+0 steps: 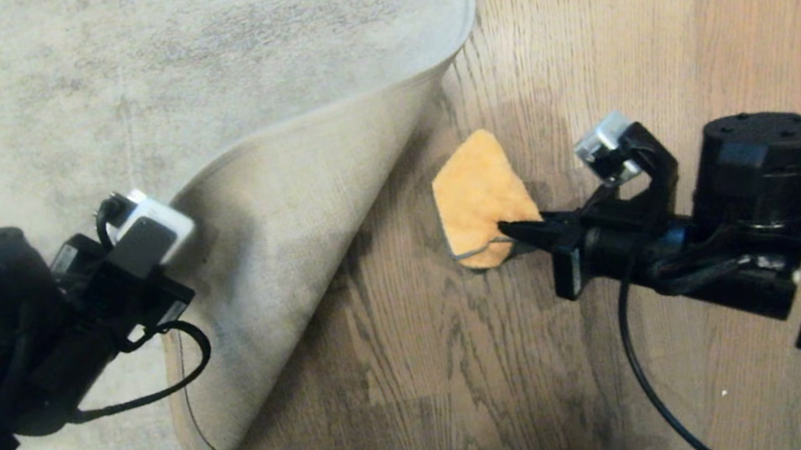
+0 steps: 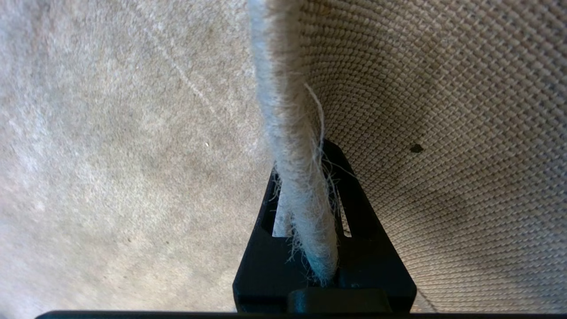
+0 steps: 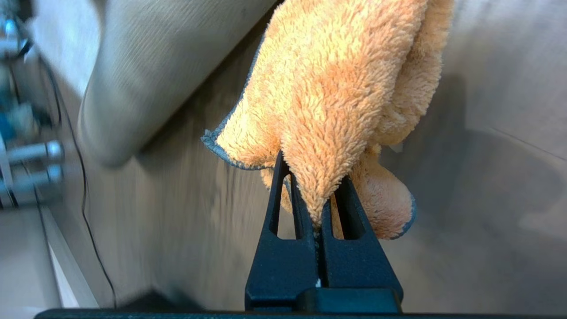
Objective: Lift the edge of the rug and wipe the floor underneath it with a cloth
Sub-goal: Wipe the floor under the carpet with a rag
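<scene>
From the head view, the left gripper (image 1: 176,290) holds the rug edge (image 1: 304,215) folded back over the rug, so the woven underside faces up and a wedge of floor (image 1: 403,351) lies bare beside the fold. The right gripper (image 1: 517,231) reaches in from the right with the cloth (image 1: 477,197) at its tip. The cloth sits on or just above the bare boards, near the fold but apart from it. The fold line runs diagonally, from the far right down toward the robot's left, and the uncovered floor lies from the cloth toward the robot, so the wiping looks like work for the right arm alone. The left gripper's fingers are hidden here behind its own body.

In the left wrist view, the fingers (image 2: 354,212) are clamped on the fuzzy border of the rug edge (image 2: 297,177), pile on one side and backing on the other. No floor shows here.

In the right wrist view, the fingers (image 3: 283,212) are pinched tight on a bunched fold of the cloth (image 3: 336,88), which hangs forward past them. The lifted rug (image 3: 155,66) curls beyond it, blurred. Whether the cloth actually presses on the floor is hard to make out.
</scene>
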`<state>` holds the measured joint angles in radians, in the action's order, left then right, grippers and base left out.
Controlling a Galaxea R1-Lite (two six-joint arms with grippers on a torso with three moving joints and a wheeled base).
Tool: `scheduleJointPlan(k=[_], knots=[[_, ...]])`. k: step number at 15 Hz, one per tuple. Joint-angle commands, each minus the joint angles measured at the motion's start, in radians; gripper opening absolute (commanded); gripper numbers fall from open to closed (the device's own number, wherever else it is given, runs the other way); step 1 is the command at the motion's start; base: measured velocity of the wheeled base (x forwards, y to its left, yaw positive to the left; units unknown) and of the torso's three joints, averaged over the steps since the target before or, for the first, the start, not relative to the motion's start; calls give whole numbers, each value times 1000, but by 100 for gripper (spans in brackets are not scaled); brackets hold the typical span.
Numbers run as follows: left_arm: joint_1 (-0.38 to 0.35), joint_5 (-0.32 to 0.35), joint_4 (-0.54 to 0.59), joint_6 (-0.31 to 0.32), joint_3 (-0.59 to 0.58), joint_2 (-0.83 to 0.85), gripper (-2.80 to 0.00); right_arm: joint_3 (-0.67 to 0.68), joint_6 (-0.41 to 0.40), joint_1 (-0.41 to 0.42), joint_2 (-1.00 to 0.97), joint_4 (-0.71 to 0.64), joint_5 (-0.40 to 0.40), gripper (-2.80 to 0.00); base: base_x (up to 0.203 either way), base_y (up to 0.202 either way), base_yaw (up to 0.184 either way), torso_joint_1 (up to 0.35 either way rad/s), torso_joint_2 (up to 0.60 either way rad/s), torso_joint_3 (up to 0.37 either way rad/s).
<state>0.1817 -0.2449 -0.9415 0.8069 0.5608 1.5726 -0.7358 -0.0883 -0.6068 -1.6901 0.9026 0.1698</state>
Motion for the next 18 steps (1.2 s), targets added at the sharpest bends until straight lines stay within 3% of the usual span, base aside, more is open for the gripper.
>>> scheduleJointPlan(k=[1,4,10,18], knots=[[-4,-4,-8,-7,12,1,-280,-134,52,-52,-141,10,-81,-280,0,0,0,0,0,0],[-10,-20,-62,-12,21,7,-280,-231,135,-113,-231,11,-176,-280,0,0,0,0,0,0],[-10,-103,-128,-12,22,4,-280,-371,140,-126,-344,-4,-182,-280,0,0,0,0,0,0],[-11,-187,-148,-12,21,-24,-280,-384,170,-196,-398,1,-183,-280,0,0,0,0,0,0]])
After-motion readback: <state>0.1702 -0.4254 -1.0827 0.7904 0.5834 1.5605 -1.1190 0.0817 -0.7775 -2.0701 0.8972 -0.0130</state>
